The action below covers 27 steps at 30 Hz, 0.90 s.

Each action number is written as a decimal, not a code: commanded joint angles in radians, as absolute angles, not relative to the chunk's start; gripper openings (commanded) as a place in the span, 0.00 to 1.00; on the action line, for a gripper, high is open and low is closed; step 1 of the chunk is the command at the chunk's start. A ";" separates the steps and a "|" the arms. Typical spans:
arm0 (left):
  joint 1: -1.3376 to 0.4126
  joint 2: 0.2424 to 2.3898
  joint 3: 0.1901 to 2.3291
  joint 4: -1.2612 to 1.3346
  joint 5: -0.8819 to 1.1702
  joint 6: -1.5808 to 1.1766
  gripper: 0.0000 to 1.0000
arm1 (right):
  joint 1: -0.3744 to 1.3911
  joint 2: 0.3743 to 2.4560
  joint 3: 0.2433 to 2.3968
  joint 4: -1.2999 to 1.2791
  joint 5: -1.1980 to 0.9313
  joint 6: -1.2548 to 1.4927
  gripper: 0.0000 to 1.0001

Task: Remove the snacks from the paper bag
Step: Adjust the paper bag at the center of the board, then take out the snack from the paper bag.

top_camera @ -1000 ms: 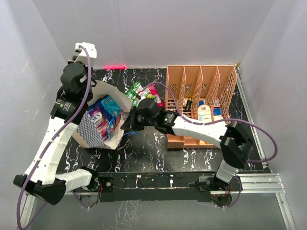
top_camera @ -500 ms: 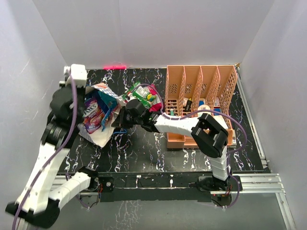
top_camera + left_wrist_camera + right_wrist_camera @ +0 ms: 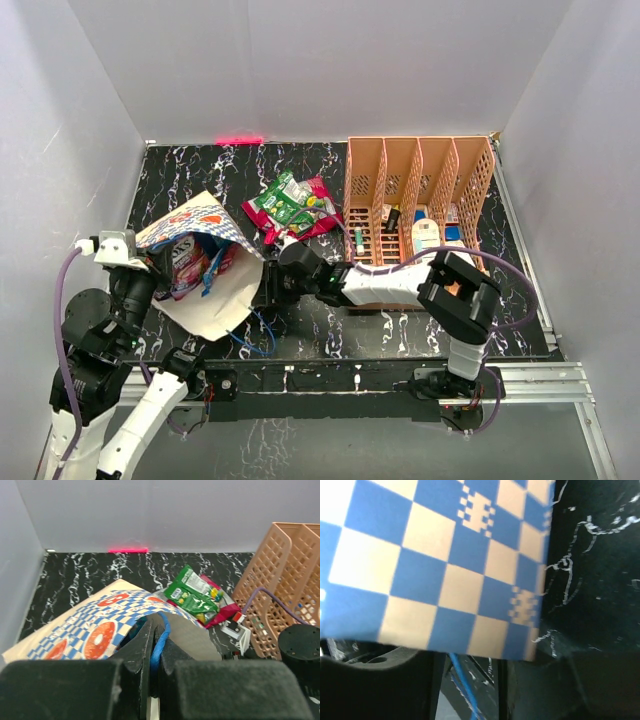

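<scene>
The paper bag (image 3: 215, 290) lies tipped over at the left, its mouth toward my left arm. Red and purple snacks (image 3: 188, 265) show inside it. A green snack (image 3: 288, 200) lies on a red one (image 3: 318, 218) on the table behind the bag; both show in the left wrist view (image 3: 192, 592). My left gripper (image 3: 160, 270) is shut on the bag's blue cord handle (image 3: 161, 639), with the checkered band (image 3: 100, 630) just beyond. My right gripper (image 3: 275, 285) is open at the bag's right edge. In its view the band (image 3: 435, 560) fills the upper left of the frame, and a blue cord (image 3: 465, 685) hangs between the jaws.
The peach slotted organizer (image 3: 420, 190) with small bottles and boxes stands at the back right, also seen in the left wrist view (image 3: 285, 565). A loose blue cord loop (image 3: 255, 335) lies on the black marbled table near the front edge. White walls enclose the table.
My left arm has swung down toward the near left, pulling the bag over from upright to lying. My right gripper followed toward the front, to the bag's right edge.
</scene>
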<state>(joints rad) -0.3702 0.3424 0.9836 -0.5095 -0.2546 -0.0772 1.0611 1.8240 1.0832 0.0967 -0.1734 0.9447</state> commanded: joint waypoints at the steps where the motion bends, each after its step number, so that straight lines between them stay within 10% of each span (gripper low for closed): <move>1: -0.371 0.337 1.014 -0.517 -0.135 -0.186 0.00 | 1.046 1.703 1.042 0.098 -0.129 0.806 0.47; 16: -0.372 0.297 1.003 -0.542 -0.089 -0.300 0.00 | 1.062 1.357 0.931 0.064 -0.232 -0.121 0.64; 27: -0.371 0.318 1.029 -0.573 -0.084 -0.319 0.00 | 1.172 1.619 1.110 0.442 -0.397 -0.449 0.65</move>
<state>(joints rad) -0.3702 0.3050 0.9852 -0.5880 -0.1131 -0.2974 1.1347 1.5009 0.9947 0.1818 -0.3740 -0.3183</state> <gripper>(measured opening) 0.007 0.656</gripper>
